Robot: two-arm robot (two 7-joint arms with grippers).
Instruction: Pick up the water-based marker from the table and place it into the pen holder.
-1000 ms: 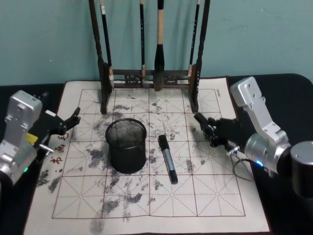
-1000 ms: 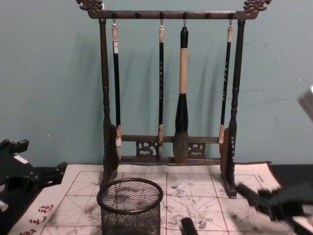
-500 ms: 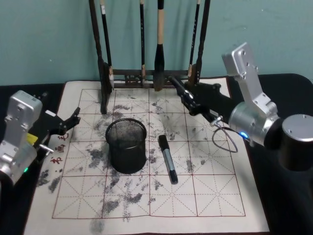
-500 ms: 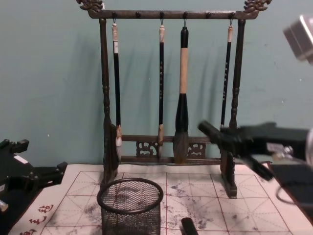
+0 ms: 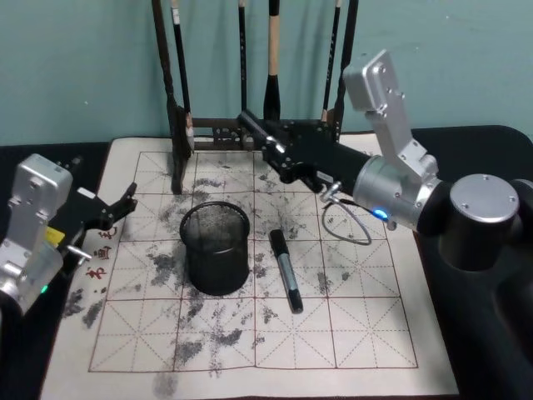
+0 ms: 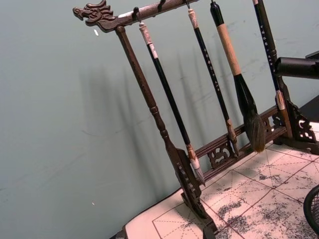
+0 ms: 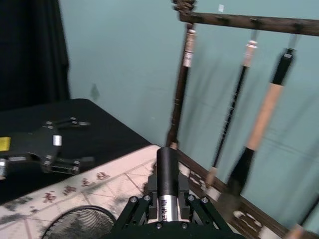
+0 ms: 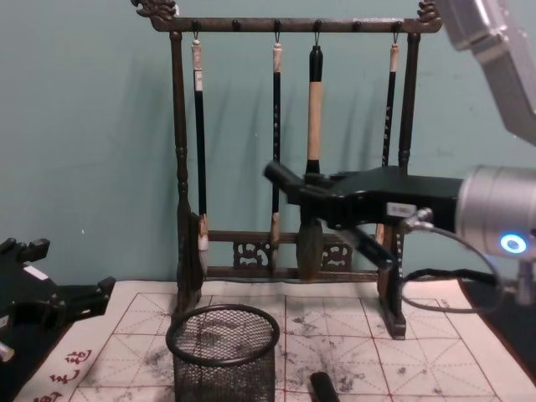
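The pen holder (image 5: pixel 216 247), a black wire-mesh cup, stands upright on the ink-stained mat; its rim also shows in the chest view (image 8: pixel 223 347) and the right wrist view (image 7: pixel 79 224). My right gripper (image 5: pixel 281 152) hangs in the air in front of the brush rack, behind and to the right of the holder. It is shut on a black-capped, silver-bodied marker (image 7: pixel 167 174) whose tip (image 8: pixel 280 176) points left. A second marker (image 5: pixel 285 271) lies flat on the mat just right of the holder. My left gripper (image 5: pixel 117 208) rests open at the mat's left edge.
A tall dark wooden rack (image 5: pixel 176 125) hung with several calligraphy brushes stands at the back of the mat, close behind my right gripper. The grid-lined mat (image 5: pixel 358 333) lies on a black table. A loose cable (image 5: pixel 346 225) droops under the right wrist.
My right gripper has risen from the mat's right side and swung left to a spot in front of the rack. The left arm, the holder and the lying marker have not moved.
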